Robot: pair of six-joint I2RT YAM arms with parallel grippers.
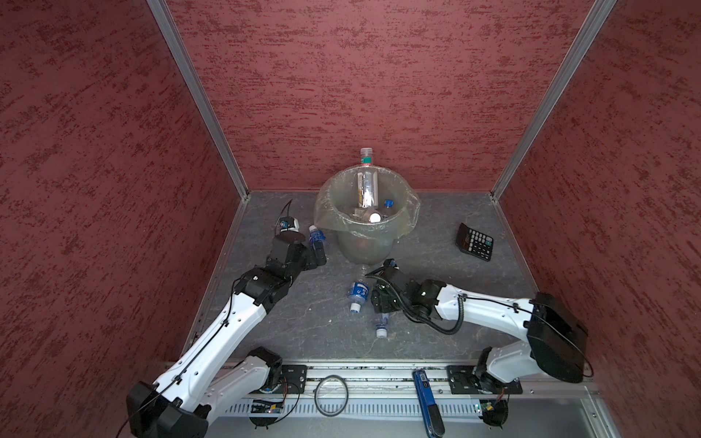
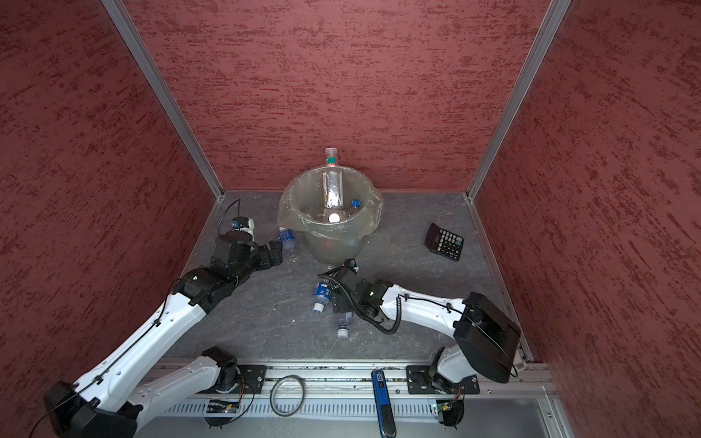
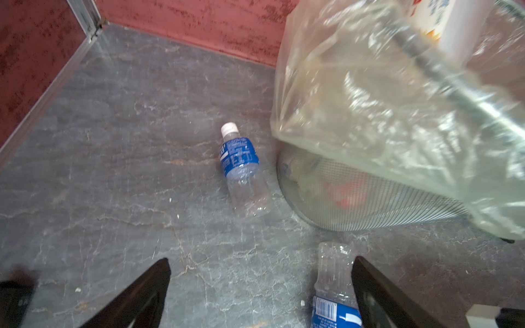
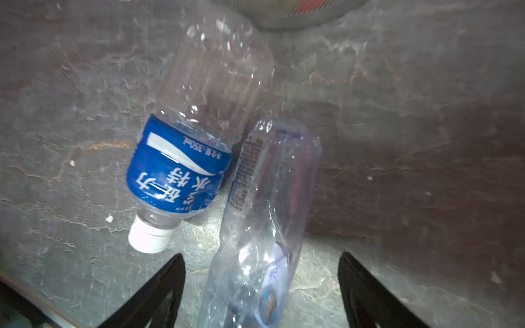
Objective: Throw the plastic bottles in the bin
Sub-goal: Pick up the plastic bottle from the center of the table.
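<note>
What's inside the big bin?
The bin holds a tall clear bottle leaning on its far rim, a blue-capped bottle and a white-capped bottle. Whatever lies beneath them is covered and cannot be made out.

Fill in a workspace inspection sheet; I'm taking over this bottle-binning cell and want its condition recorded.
Surface: grey marbled tabletop, few white specks.
Job's things: lined bin holds several bottles, tall clear bottle sticking up past its far rim; three lie outside: blue-label bottle beside bin, blue-label bottle in front of bin, crumpled clear bottle.
Clutter: black calculator; black ring and blue tool on front rail.
Claws: left claw open, empty; right claw open, straddling the crumpled clear bottle.
Cables: coiled black cable loops off right arm.
Surroundings: red textured walls, aluminium posts.
</note>
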